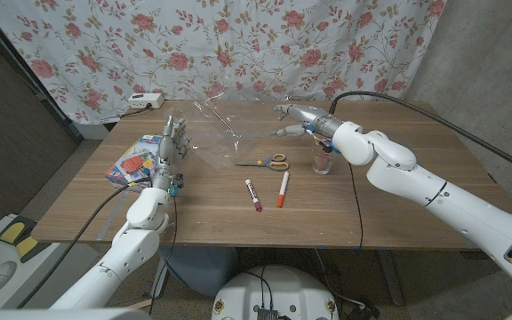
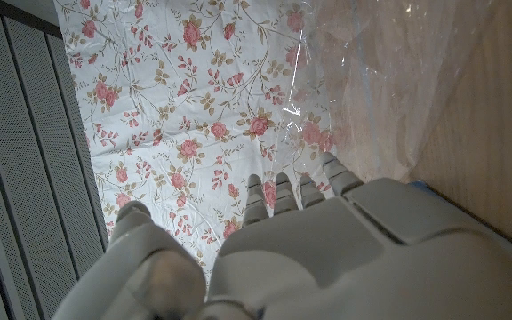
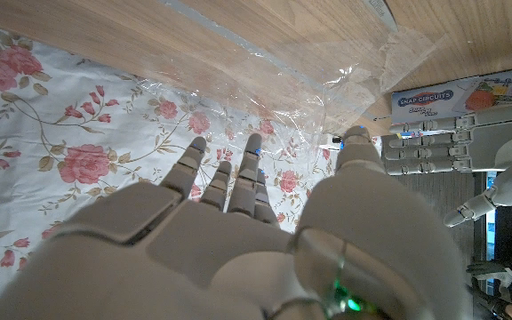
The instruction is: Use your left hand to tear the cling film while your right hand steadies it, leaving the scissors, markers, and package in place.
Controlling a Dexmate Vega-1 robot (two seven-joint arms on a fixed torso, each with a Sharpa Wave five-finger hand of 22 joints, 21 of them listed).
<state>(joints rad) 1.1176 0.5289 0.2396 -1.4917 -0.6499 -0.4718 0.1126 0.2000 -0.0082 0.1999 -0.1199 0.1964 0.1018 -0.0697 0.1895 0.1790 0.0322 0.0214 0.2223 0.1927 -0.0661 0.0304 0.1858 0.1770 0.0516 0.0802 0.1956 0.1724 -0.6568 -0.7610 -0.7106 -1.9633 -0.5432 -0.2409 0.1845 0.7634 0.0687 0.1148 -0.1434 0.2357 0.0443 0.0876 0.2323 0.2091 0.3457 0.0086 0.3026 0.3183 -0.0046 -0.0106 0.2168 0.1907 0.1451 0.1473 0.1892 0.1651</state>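
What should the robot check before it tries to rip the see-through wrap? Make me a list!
1. Left hand has a grip on the cling film: not ok. It stands beside the film's edge, fingers straight.
2. Right hand steadies the film: cannot tell. Its fingers reach toward the film, but contact is unclear.
3. Film is lifted and spread between the hands: not ok.
4. Scissors clear of the hands: ok, lying on the table under the film's near edge.
5. Markers out of the way: ok, nearer the table's front edge.
6. Package untouched: ok, though it lies close beside the left hand.
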